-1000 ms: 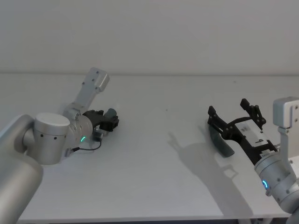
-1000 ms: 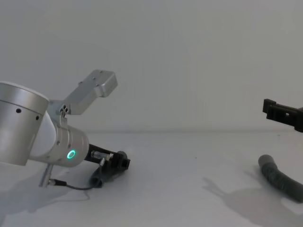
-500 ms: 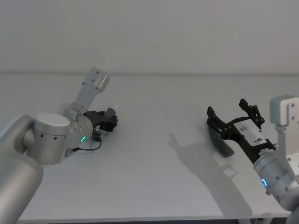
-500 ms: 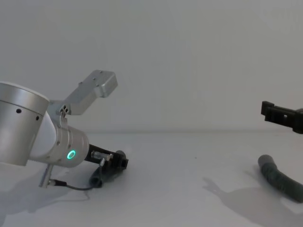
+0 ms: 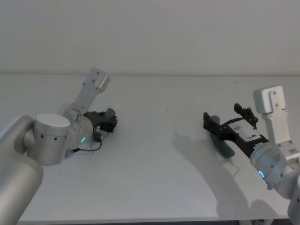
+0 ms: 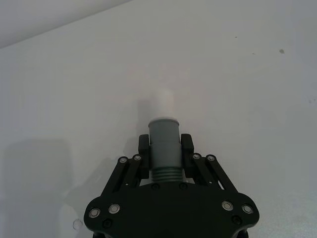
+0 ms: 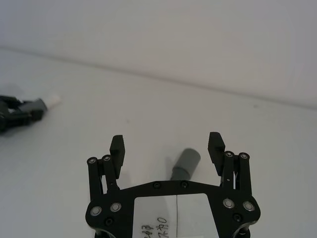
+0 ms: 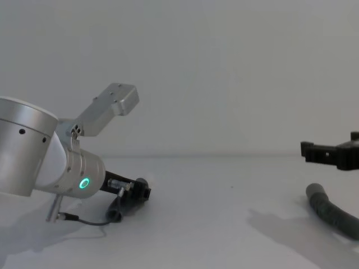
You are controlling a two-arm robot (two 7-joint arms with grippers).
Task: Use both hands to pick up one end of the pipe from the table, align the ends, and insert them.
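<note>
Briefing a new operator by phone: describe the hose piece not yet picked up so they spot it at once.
On the white table, look to the robot's right, beneath the open right claw. A dark grey ribbed hose piece lies there ungripped. Unlike the piece in the left claw, its end is plain grey, with no whitish tip.

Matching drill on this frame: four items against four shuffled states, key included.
1. black two-finger left gripper
2. black two-finger right gripper
3. dark grey ribbed hose piece with wide socket
4. narrow whitish tip

A. lies on the white table, ungripped
B. open, above the socket
C. shut on a smooth grey cuff
D. juts out past the held cuff

Pairs: 1-C, 2-B, 3-A, 4-D
</note>
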